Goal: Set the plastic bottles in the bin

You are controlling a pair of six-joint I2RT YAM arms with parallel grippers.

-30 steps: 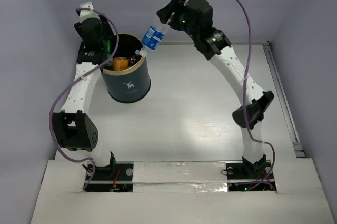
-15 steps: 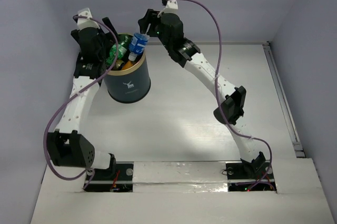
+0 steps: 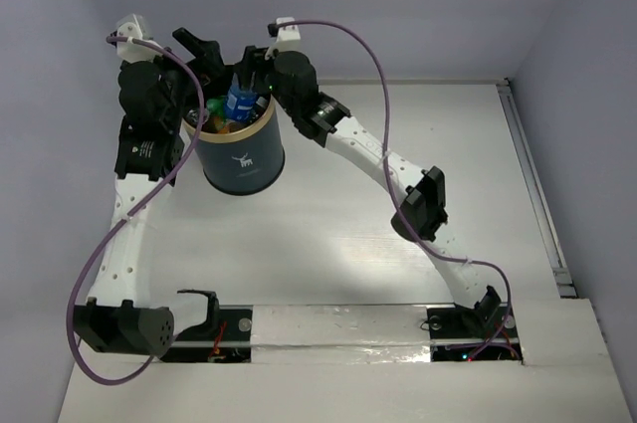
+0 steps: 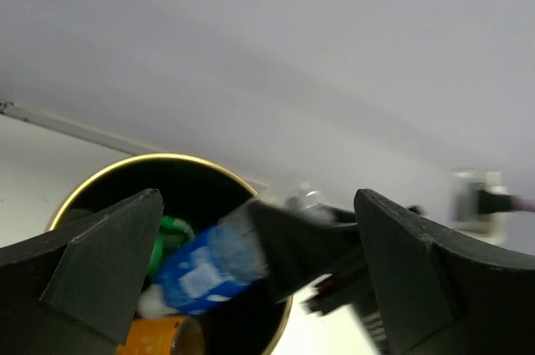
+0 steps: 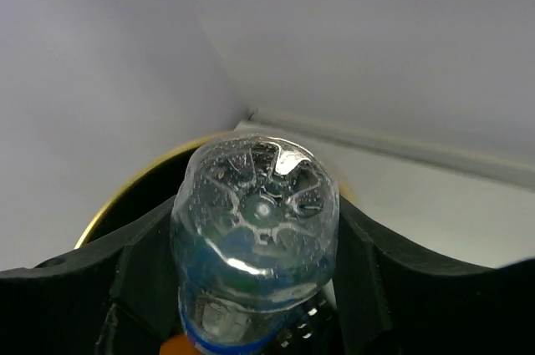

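R fingers, clamped on blue-label bottle, now down in bin; L fingers lifted off, spread apart.

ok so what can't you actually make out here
Bottle count in the bin: top view, the right pincer and blue-label bottle partly cover its mouth.
Label text: left wrist view, motion blur.
Bottle's cap: right wrist view, hidden behind its own base.
Bin's logo: top view, too small.
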